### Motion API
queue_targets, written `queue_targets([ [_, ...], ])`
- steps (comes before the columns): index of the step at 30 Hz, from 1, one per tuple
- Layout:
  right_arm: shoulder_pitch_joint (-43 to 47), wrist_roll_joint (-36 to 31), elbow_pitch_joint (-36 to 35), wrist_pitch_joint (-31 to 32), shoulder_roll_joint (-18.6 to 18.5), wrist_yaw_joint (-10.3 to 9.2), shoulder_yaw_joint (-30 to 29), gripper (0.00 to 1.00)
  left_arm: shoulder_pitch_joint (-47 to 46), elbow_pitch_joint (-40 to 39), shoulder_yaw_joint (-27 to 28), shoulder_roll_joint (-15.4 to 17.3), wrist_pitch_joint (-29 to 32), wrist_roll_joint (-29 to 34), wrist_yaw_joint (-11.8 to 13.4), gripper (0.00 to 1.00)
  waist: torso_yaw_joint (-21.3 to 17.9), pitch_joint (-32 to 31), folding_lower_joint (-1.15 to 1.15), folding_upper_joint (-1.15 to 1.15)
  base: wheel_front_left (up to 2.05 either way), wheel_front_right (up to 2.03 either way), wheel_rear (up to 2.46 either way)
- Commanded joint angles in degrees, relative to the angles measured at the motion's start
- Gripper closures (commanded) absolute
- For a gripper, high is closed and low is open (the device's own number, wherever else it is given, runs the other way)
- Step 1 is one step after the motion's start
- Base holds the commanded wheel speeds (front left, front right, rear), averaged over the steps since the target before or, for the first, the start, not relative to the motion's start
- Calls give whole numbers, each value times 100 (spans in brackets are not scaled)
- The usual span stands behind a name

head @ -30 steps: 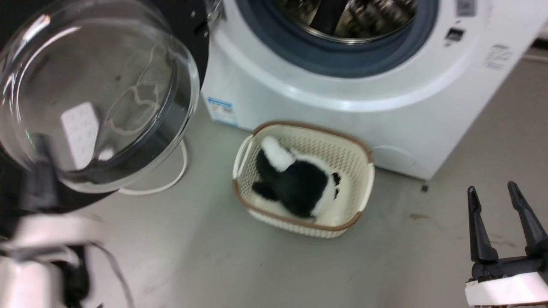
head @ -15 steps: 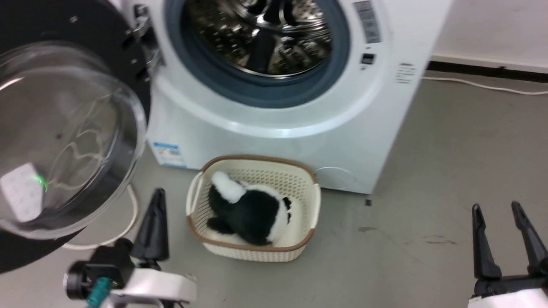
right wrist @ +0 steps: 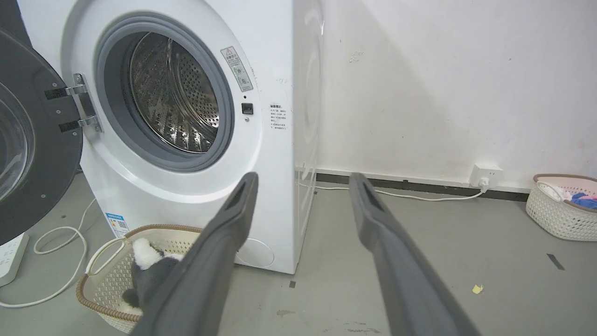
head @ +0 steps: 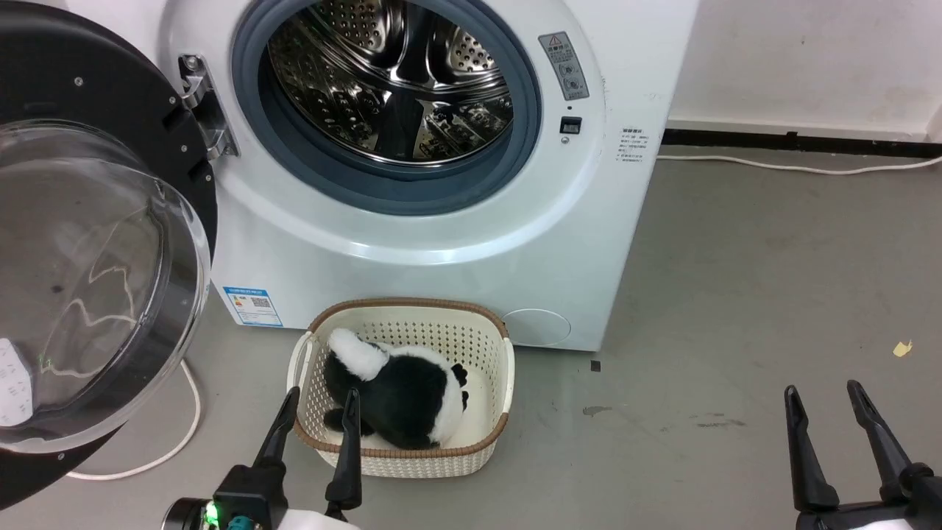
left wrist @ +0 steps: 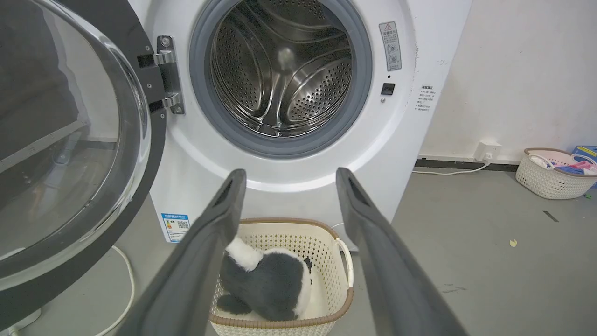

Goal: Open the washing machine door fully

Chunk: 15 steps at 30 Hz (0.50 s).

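Note:
The washing machine (head: 441, 243) is a white front-loader with its steel drum and grey gasket exposed. Its door (head: 81, 287) (left wrist: 70, 154) (right wrist: 28, 149), black-rimmed with a bulging clear window, stands swung wide to the left on its metal hinge (head: 206, 110). My left gripper (head: 321, 395) is open at the lower left, over the near edge of the basket, well clear of the door. In the left wrist view its fingers (left wrist: 205, 242) frame the drum and basket. My right gripper (head: 823, 390) is open above the floor at the lower right, holding nothing.
A cream basket (head: 401, 449) with a black-and-white plush toy (head: 401, 394) sits on the floor before the machine. A white cable (head: 169, 442) loops under the door. A second basket of laundry (right wrist: 562, 205) stands by the far wall near a socket.
The head camera has tilted up and pulled back, showing more of the drum. My left gripper came away from the door's lower edge and now hangs open near the basket. The door has stayed wide open.

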Motion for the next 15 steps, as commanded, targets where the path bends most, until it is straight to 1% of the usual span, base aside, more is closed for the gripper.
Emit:
queue_targets([
  [1,89,29,21,-25,16,5,13,0,88,17,-18,-18,-29,80,21,0,12,-7,0,0,0,0,0],
  [10,79,41,74,-25,16,5,70,0,48,40,15,-39,-29,103,52,0,57,-44,0,0,0,0,0],
  [11,5,14,49,0,0,0,64,100,4,32,21,-48,0,81,27,100,57,-46,0,0,0,0,0],
  [15,-3,13,50,4,0,0,63,100,3,40,27,-53,6,82,25,100,56,-48,0,0,0,0,0],
])
